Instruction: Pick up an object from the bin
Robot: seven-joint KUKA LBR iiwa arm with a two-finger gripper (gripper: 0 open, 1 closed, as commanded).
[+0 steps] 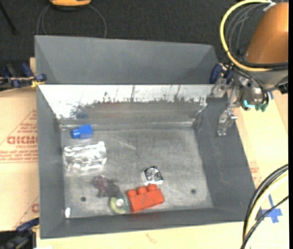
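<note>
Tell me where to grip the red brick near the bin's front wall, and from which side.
Come straight down on the red brick and close across its middle, on the two long sides: the front one looks flat, the back one is bumpy with studs. The round disc crowds one end.

The bin (136,95) holds seven loose things, one of each kind. There is one blue cap (81,132) and one clear crinkled packet (85,157). There is one dark purple lump (103,185), its shape too murky to name more closely. There is one round disc (118,205), one red block (145,197) with studs on top, and one small silver piece (153,175). There is also one white scrap (67,211), which is perhaps only a fleck.
</note>
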